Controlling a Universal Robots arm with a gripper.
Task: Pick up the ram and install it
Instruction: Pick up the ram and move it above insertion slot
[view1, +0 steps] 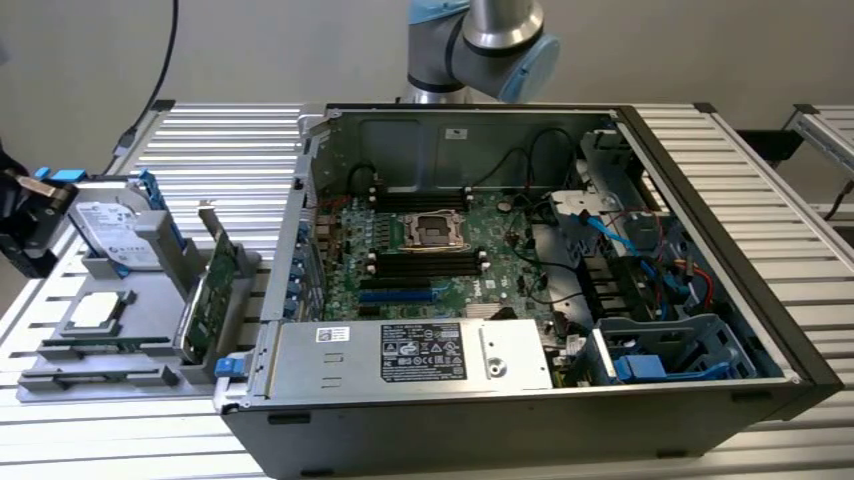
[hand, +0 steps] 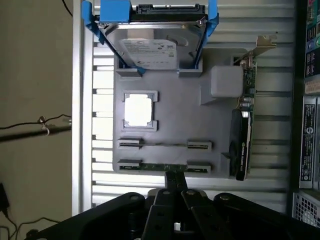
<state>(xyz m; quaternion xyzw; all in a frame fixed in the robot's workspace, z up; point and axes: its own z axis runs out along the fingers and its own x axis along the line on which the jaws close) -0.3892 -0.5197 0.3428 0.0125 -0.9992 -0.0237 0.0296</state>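
The ram (hand: 152, 166) is a thin green stick lying in the last slot of a grey fixture tray (hand: 175, 107), between two grey end brackets. My gripper (hand: 175, 176) hangs high above the tray with its black fingers pressed together and nothing between them. In the wrist view its tips line up over the middle of the ram, well above it. The open computer case (view1: 534, 270) stands beside the tray, on the exterior view's right. Its motherboard (view1: 427, 255) lies exposed, with long black memory slots beside the processor socket.
The tray (view1: 147, 300) also holds a hard drive in a blue carrier (hand: 152, 45), a processor chip (hand: 138, 110) and an upright green expansion card (hand: 242, 125). A dark object (view1: 27, 215) sits at the exterior view's left edge. Everything rests on a ribbed metal table (view1: 227, 140).
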